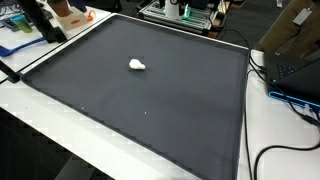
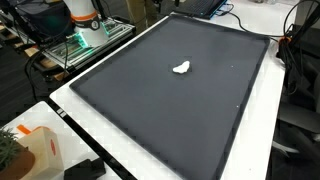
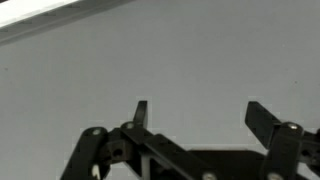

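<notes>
Gripper (image 3: 200, 115): jaws spread wide, holding nothing. From the wrist view I see both dark fingers (image 3: 140, 112) over plain grey surface, with a pale band crossing the far left corner. I cannot tell whether that band is an edge.

White lump (image 1: 137, 65): small and alone on the black mat (image 1: 150, 115), in the far half and a little left of centre in an exterior view. In another exterior view the lump (image 2: 181, 68) sits about mid-mat (image 2: 170, 125), well apart from every border. The gripper itself I cannot pick out in either exterior view.

Edges: the mat has a thin dark rim all round. The white table (image 1: 30, 110) shows as a strip along the near left side and again on the right. Its near strip (image 2: 110, 145) is narrow.

Room: the mat is wide open around the lump. Clutter stays off the mat:
- cables (image 1: 285, 150) on the right strip
- robot base (image 2: 82, 18) beyond the middle of the far edge
- boxes and gear along the far edge
</notes>
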`<state>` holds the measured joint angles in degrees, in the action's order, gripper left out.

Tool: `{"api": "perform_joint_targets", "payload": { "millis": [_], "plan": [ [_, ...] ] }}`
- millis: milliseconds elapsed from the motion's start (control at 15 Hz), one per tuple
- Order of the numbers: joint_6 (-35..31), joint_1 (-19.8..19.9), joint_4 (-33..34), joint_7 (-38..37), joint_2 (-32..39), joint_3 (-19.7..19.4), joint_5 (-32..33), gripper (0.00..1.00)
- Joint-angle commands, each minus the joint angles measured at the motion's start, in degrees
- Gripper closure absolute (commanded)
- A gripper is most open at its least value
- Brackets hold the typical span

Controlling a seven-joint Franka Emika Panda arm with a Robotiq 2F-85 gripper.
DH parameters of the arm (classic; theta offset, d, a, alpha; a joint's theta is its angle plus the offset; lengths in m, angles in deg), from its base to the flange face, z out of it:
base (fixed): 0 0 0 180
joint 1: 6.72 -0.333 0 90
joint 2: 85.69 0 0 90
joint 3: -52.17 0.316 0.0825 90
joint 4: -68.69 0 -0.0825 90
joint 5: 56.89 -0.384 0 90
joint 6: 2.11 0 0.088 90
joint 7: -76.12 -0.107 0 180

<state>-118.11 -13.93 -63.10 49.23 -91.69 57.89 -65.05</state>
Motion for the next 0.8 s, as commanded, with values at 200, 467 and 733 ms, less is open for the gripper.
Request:
{"api": "perform_joint_targets", "payload": {
  "millis": [200,467,733],
  "plan": [
    [0.1,0.8,0.7,0.1,1.0,0.5,0.0,0.0],
    [0.1,0.9,0.8,0.1,1.1,0.5,0.0,0.0],
    [4.9,0.4,-4.7,10.0,-5.0,-0.2,-5.8,0.0]
  ]
}}
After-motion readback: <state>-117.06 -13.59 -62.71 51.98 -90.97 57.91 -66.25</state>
